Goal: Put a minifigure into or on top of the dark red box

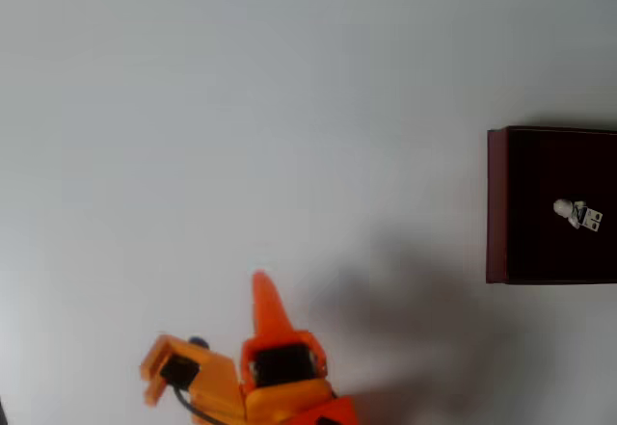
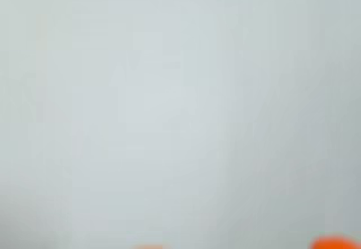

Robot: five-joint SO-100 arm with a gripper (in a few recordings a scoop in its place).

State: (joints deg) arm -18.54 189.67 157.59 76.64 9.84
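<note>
My pincer (image 1: 262,295) hangs empty over the bench (image 1: 241,107); its gap I cannot tell. The minifigure (image 1: 576,213) lies inside the dark red box (image 1: 496,203).

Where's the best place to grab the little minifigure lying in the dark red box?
Probably across the torso of the minifigure, coming straight down from above. It lies flat inside the dark red box, head toward the overhead view's left, and the walls block a sideways approach. The gripper is well away.

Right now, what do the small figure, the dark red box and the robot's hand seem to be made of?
The minifigure: likely hard moulded plastic, white and grey. The dark red box: thin straight walls, matte; maybe card or plastic, cannot tell. The hand: bright orange, probably printed plastic, in two shades, with black motor parts.
</note>
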